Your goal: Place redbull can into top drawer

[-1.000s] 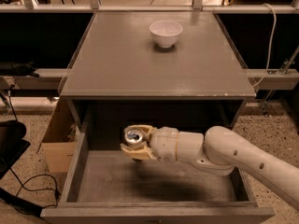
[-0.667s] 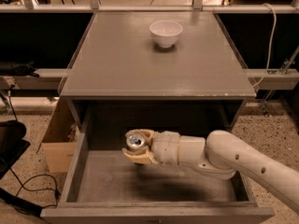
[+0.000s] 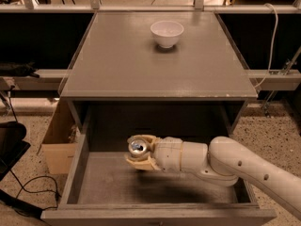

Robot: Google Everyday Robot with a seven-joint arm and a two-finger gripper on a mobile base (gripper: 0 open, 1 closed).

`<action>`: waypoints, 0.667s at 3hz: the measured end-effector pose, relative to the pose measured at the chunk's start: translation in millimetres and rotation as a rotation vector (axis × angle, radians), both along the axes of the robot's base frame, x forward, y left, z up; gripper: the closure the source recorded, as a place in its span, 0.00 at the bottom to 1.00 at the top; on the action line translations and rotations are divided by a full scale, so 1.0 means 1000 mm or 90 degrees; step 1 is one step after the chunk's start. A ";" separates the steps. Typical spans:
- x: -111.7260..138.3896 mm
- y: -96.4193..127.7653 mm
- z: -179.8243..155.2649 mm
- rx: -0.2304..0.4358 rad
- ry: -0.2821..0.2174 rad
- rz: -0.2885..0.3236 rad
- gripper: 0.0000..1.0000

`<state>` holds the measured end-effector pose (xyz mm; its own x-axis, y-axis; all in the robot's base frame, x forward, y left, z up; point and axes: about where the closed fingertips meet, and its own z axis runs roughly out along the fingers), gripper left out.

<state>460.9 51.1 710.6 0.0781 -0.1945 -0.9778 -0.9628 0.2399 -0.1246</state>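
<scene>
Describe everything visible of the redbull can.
The redbull can shows mainly its round, silvery metal top; its body is mostly hidden. It looks roughly upright, with the top toward the camera. The tool is opening around it, its beige fingers still on both sides. The can is inside the open top drawer, left of centre. Whether its base touches the drawer floor cannot be seen.

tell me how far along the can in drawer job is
Done: the top drawer stands open. In hand: the gripper, inside the drawer, is releasing the redbull can, seemingly on the bare bottom. Left: finish releasing it, withdraw.
</scene>
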 end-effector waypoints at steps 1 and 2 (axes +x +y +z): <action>0.000 0.000 0.000 0.000 0.000 0.000 0.45; 0.000 0.000 0.000 0.000 0.000 0.000 0.21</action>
<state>460.9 51.2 710.6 0.0781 -0.1945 -0.9778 -0.9628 0.2398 -0.1246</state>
